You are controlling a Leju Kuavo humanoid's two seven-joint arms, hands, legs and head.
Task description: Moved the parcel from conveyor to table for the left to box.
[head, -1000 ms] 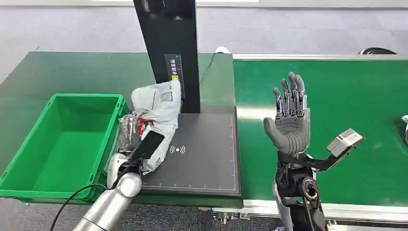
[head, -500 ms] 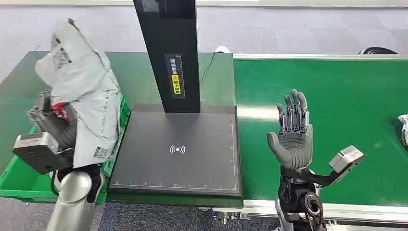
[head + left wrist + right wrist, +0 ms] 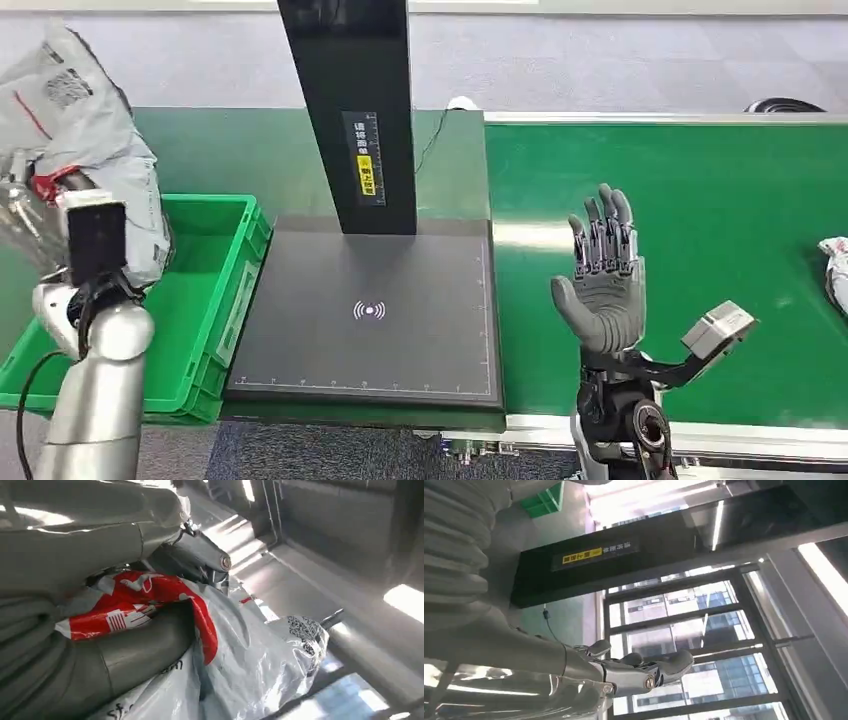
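Left hand (image 3: pixel 45 215) fingers clasping parcel (image 3: pixel 85 140) above green box (image 3: pixel 215 300) — right hand (image 3: pixel 603 280) spread, empty.

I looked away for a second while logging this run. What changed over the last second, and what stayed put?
The left hand, gripping the crumpled grey plastic parcel, lifted it off the black scanner pad and swung it left, above the green plastic crate. The right hand stayed raised and open over the green conveyor belt.

The head camera is looking forward and down from high up over the black scan pad (image 3: pixel 370 310). Both wrist cameras are sitting close behind their hands; the right one is sharing the head's black post (image 3: pixel 350 110) (image 3: pixel 624 555).
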